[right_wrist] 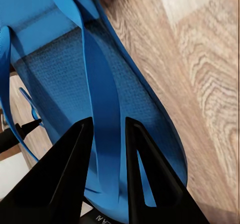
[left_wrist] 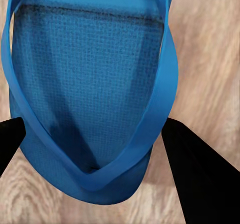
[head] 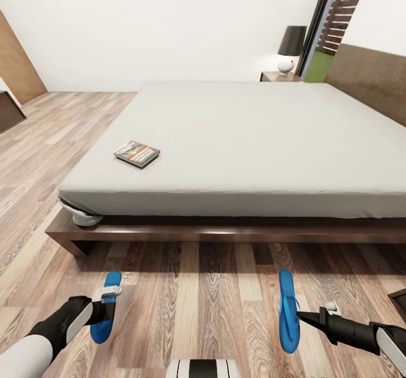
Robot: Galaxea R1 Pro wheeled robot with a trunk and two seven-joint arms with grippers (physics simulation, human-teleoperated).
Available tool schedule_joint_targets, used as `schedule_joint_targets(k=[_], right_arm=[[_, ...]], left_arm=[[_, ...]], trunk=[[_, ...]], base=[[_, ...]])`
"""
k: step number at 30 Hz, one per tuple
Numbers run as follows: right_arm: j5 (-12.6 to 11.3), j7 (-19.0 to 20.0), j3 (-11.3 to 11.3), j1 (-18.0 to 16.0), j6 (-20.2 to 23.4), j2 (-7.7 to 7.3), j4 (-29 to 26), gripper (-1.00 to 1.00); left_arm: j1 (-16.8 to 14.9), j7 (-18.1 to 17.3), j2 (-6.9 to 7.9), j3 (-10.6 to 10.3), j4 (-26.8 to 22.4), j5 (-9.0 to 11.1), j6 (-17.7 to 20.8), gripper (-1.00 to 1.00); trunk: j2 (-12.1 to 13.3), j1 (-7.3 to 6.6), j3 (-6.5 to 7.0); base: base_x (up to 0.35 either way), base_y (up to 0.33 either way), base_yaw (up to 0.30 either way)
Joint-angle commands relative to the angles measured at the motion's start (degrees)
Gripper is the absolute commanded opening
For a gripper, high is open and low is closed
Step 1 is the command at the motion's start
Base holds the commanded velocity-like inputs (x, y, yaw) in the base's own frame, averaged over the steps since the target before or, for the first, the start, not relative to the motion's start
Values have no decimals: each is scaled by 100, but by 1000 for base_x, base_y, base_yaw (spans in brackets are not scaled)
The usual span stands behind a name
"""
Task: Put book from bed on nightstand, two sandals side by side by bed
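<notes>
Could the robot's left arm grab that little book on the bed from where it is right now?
Probably not yet. The left gripper is low by the floor with its fingers astride a blue sandal, and the book lies well in on the mattress, beyond the bed's edge. Nothing blocks it; it just looks far.

We count two blue sandals, one point(head: 105, 308) on the left and one point(head: 287, 311) on the right, one book point(head: 137, 154), one bed point(head: 237, 141), one nightstand point(head: 280, 76), one lamp point(head: 291, 48), and two grippers, left point(head: 107, 303) and right point(head: 304, 316)
</notes>
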Motion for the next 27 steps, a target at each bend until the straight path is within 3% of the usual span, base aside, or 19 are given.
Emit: schedule_joint_targets(k=[1, 27], right_arm=[[-21, 21, -10, -3, 40, 0, 0, -100], [-21, 15, -6, -3, 35, 0, 0, -100]], left_arm=[[-2, -25, 5, -19, -8, -7, 22, -100], [-3, -25, -12, -19, -17, -7, 21, -100]], trunk=[[-3, 1, -27], [-38, 68, -603]], base=[[0, 0, 0], [0, 0, 0]])
